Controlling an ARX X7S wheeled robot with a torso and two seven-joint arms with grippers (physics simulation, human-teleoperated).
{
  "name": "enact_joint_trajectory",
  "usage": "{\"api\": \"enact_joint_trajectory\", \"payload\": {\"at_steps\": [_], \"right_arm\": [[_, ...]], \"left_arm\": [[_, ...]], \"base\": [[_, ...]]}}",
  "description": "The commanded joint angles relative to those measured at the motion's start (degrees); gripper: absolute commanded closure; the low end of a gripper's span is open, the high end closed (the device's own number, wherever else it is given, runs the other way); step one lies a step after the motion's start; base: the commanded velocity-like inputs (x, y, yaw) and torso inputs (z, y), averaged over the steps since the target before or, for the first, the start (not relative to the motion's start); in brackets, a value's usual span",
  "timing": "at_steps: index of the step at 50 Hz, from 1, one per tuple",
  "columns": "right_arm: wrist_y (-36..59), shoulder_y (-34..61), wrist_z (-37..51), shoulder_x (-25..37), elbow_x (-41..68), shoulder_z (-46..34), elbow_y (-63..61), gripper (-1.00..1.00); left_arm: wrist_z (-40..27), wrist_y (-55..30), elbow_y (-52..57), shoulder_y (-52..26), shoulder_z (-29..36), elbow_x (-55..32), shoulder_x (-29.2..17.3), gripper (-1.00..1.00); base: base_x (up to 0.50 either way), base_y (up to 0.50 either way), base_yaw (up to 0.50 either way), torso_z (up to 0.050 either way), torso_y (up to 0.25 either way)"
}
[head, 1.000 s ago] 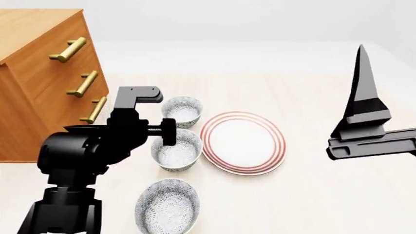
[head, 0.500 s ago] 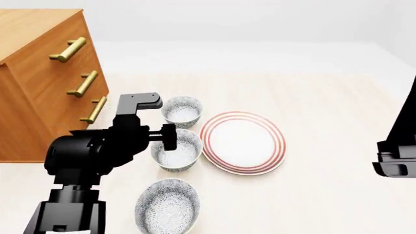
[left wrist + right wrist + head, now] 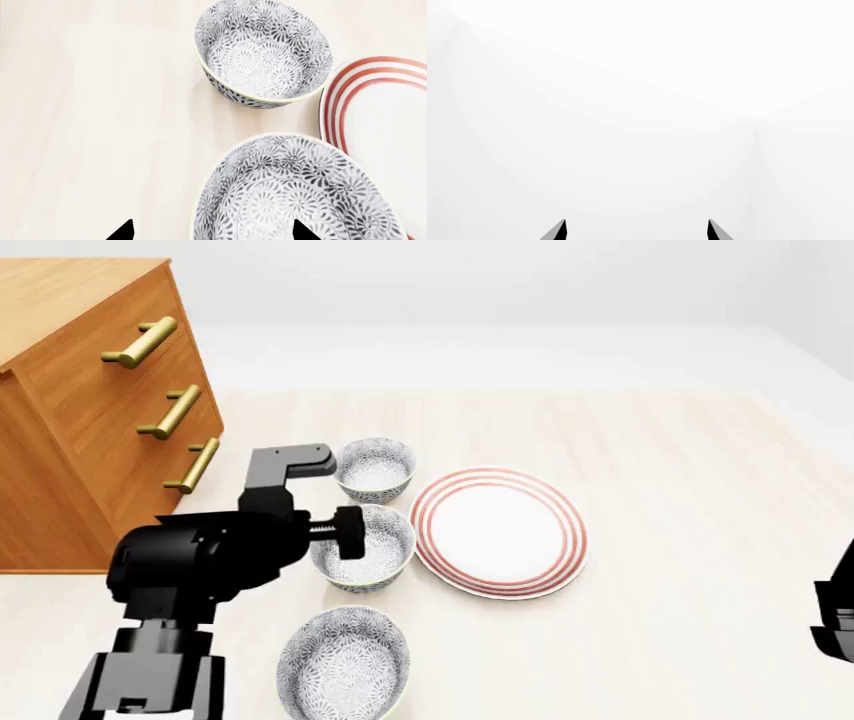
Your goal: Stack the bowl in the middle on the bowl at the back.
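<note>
Middle bowl (image 3: 368, 552): stands upright on the tabletop (image 3: 667, 460), in a row of three look-alike bowls running front to back, just left of the plate (image 3: 499, 531); its rim lies close to the plate's rim.
Back bowl (image 3: 375, 467): upright, just behind the middle bowl, a small gap between them; nearest the dresser (image 3: 80, 390).
Front bowl (image 3: 344, 665): near the front edge, apart from the middle bowl.
Left gripper (image 3: 211, 235): jaws spread apart, holding nothing. In the left wrist view one tip shows over bare tabletop and the other over the middle bowl's (image 3: 293, 192) inside, so the near-side wall of the bowl lies between them. Whether a tip touches the bowl cannot be told.
Left arm (image 3: 214, 560): in the head view it hangs over the left side of the middle bowl, covering part of its rim.
Right gripper (image 3: 635, 232): jaws apart, nothing between them; its camera sees only blank white. In the head view only a dark part shows at the right edge, well apart from the bowls.
Plate: white with red rings, flat on the tabletop.
Writing: none readable; the bowls carry only a fine grey-and-white pattern.
</note>
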Motion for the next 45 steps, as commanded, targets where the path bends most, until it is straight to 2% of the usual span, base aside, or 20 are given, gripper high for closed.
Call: {"api": "enact_joint_trajectory", "payload": {"at_steps": [1, 24, 44, 45], "right_arm": [[0.0, -1.3, 0.1, -0.9, 1.1, 2.1, 0.0, -1.0], [0.0, -1.6, 0.1, -2.6, -0.8, 1.1, 0.0, -1.0], [0.0, -3.0, 0.1, -1.7, 0.4, 3.2, 0.0, -1.0], [0.0, -3.1, 0.1, -1.7, 0.4, 3.3, 0.0, -1.0]], "left_arm": [[-0.8, 0.6, -3.9, -0.8, -0.4, 0.1, 0.6, -1.0], [-0.6, 4.8, -17.8, -5.1, -1.1, 0.3, 2.2, -1.0], [-0.8, 7.1, -24.0, -6.5, -1.2, 0.0, 2.9, -1.0], [-1.0, 7.3, -24.6, -6.7, -1.3, 0.0, 2.9, 1.0]], "base": [[0.0, 0.0, 0.0, 0.0, 0.0], [0.0, 0.0, 0.0, 0.0, 0.0], [0.0, 0.0, 0.0, 0.0, 0.0], [0.0, 0.0, 0.0, 0.0, 0.0]]}}
